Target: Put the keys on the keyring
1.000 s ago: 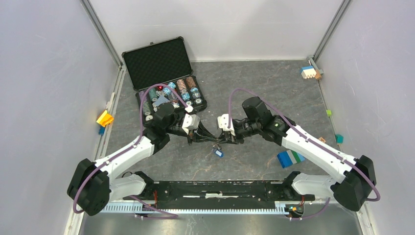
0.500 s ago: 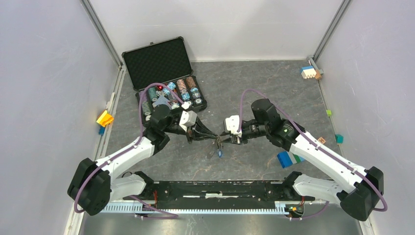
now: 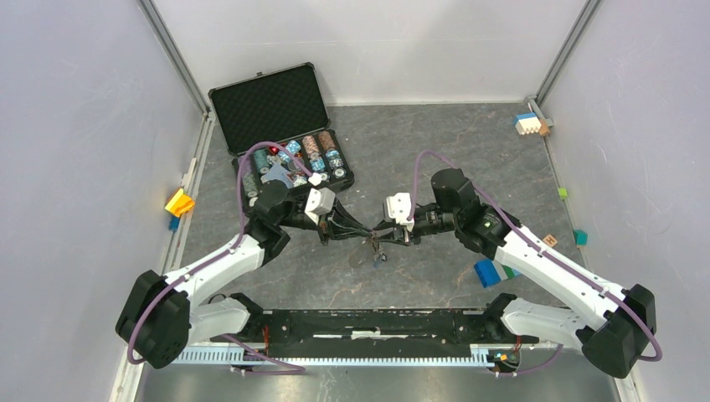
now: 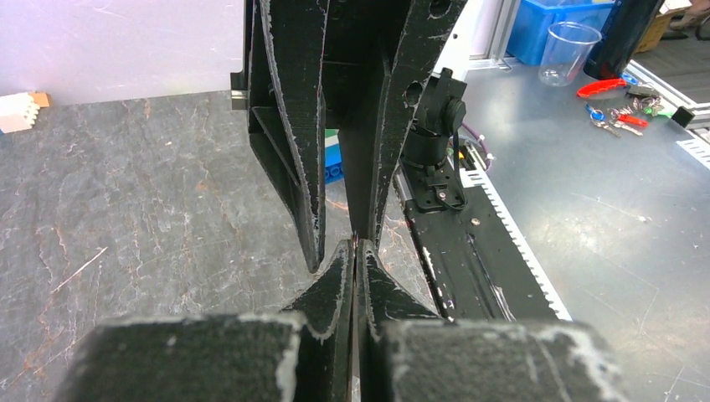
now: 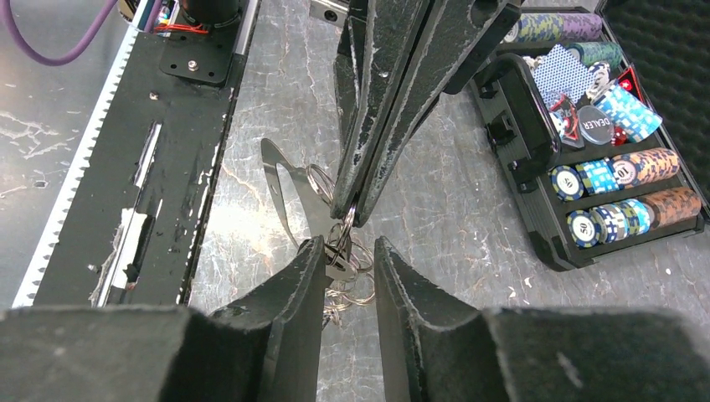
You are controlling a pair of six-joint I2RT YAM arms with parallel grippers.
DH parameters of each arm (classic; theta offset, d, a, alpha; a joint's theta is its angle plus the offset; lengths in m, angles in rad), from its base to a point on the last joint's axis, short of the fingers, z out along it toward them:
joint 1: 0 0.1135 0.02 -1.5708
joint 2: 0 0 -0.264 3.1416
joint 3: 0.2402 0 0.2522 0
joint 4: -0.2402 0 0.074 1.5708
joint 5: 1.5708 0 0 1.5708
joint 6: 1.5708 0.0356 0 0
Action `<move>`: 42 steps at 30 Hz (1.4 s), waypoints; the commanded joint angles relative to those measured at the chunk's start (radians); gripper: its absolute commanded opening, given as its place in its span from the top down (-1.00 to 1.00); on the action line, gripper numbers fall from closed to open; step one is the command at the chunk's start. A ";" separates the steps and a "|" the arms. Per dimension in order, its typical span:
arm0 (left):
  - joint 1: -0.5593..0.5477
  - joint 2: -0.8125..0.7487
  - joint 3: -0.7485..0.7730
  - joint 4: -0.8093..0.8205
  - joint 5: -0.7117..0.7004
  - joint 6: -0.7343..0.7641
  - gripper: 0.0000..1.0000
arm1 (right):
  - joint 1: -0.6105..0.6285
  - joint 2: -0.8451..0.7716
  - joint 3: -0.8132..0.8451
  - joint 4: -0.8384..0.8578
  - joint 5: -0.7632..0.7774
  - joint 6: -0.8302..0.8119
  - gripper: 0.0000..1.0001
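Note:
A bunch of thin metal keyrings (image 5: 356,280) hangs between the two grippers above the table's middle, with a flat metal piece (image 5: 283,186) beside it. In the top view the bunch (image 3: 373,249) dangles with a bit of blue tag (image 3: 379,258) below. My left gripper (image 3: 361,234) is shut on the top of the ring; its jaws (image 4: 356,248) are pressed together. My right gripper (image 3: 382,237) faces it, open, with its fingers (image 5: 306,268) on either side of the rings, the left finger touching them. Individual keys cannot be made out.
An open black case (image 3: 276,126) of poker chips stands at the back left and shows in the right wrist view (image 5: 536,226). A blue-green-white brick (image 3: 496,270) lies right of centre. A yellow block (image 3: 178,202) and a white block (image 3: 527,123) sit at the edges.
My right arm has risen a little and its gripper is still close to the left one. The hanging blue tag has swung and shows less. The left arm barely moved.

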 commanded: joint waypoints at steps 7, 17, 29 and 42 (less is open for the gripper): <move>0.002 0.007 0.003 0.027 -0.033 -0.012 0.95 | -0.008 -0.003 -0.005 0.055 -0.034 0.034 0.51; 0.002 0.004 0.002 0.011 -0.035 0.002 0.95 | -0.013 0.003 -0.015 0.060 -0.015 0.038 0.88; 0.001 0.003 0.093 -0.459 -0.108 0.436 0.34 | -0.001 0.051 0.124 -0.140 0.165 -0.073 1.00; -0.008 0.062 0.199 -0.583 -0.202 0.504 -0.20 | 0.054 0.165 0.233 -0.271 0.341 -0.107 1.00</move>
